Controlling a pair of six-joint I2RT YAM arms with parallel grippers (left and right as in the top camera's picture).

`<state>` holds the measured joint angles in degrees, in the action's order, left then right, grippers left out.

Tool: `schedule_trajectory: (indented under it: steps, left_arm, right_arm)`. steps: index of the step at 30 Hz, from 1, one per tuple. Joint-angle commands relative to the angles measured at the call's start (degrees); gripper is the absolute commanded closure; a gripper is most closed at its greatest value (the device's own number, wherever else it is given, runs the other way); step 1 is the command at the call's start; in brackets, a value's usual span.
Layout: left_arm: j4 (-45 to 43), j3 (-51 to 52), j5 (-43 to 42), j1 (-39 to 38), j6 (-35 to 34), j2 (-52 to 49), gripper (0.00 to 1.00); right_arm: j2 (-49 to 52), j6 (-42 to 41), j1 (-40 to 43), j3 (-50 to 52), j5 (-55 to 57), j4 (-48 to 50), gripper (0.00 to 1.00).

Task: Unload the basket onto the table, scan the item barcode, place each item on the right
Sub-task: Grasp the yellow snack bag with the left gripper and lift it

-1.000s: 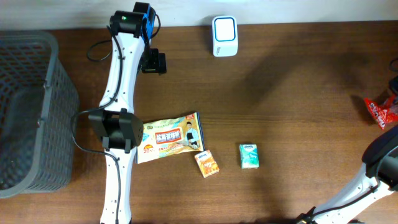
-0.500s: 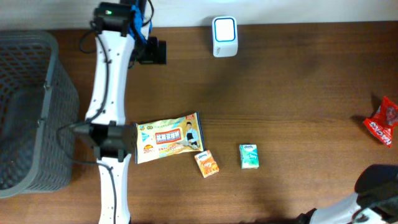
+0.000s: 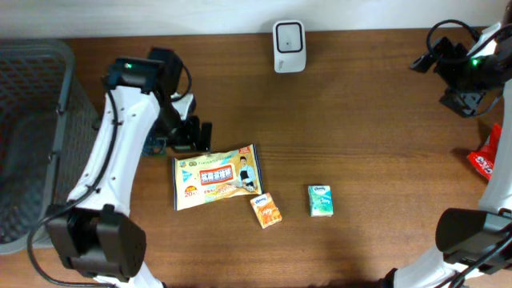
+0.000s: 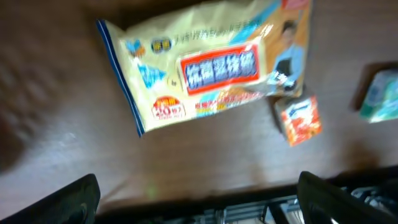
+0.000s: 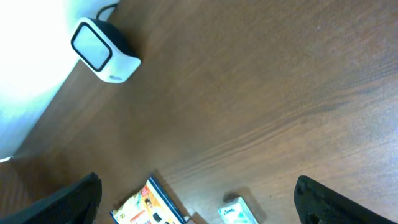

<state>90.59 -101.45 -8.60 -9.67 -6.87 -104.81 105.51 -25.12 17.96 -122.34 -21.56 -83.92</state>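
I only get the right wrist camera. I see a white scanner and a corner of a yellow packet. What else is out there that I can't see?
Observer: A red snack bag lies at the right edge of the table.
Child: Where is the other arm?
Observer: The left gripper hangs open over the wood, just behind the far edge of the yellow packet.
Child: Is there a place to put things?
Observer: A grey basket stands at the left end, beside the left arm.
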Motion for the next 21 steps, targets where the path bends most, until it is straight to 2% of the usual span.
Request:
schedule_trajectory:
  steps: [1,4,7,10,11,12,14,15,17,18,19,21]
  left_arm:
    - [-4.9,5.84,-1.75,-0.07,0.48,0.26,0.01]
    - [-6.58,8.72,-1.51,-0.07,0.44,0.26,0.01]
    - [-9.68,19.45,-1.44,-0.07,-5.38,0.26,0.01]
    - [-20.98,30.38,-1.33,-0.04,-11.32,0.26,0.01]
    - [-26.38,34.01,3.91,-0.04,-15.08,0.26,0.01]
    - [-27.87,34.97,6.86,-0.04,-15.96,0.26,0.01]
    - [-31.93,36.11,14.78,0.0,-16.04,0.26,0.01]
    - [-34.03,36.11,15.52,0.11,-16.04,0.26,0.01]
    - [-38.4,36.24,12.02,1.09,-14.03,0.26,0.01]
    - [-41.33,36.72,6.64,2.12,-9.53,0.26,0.01]
    - [-43.17,37.22,4.7,2.91,-7.48,0.26,0.01]
    - [-47.58,37.79,4.68,4.42,-6.25,0.26,0.01]
  right_arm:
    - [0.07,0.2,-0.33,0.24,-0.28,0.11,0.01]
    - [0.07,0.2,-0.33,0.24,-0.26,0.09,0.01]
    - [0.07,0.2,-0.33,0.24,-0.26,0.09,0.01]
    - [0.07,0.2,-0.33,0.24,-0.26,0.11,0.02]
    - [0.07,0.2,-0.33,0.24,-0.26,0.09,0.01]
    - [0.07,0.2,-0.33,0.24,-0.26,0.09,0.01]
    - [0.07,0.2,-0.33,0.24,-0.26,0.11,0.01]
    - [0.07,0.2,-0.33,0.24,-0.26,0.11,0.01]
    - [0.07,0.2,-0.33,0.24,-0.26,0.11,0.01]
    - [0.07,0.2,-0.33,0.24,-0.26,0.11,0.01]
    - [0.07,0.2,-0.33,0.24,-0.26,0.09,0.01]
    - [0.07,0.2,-0.33,0.24,-0.26,0.09,0.01]
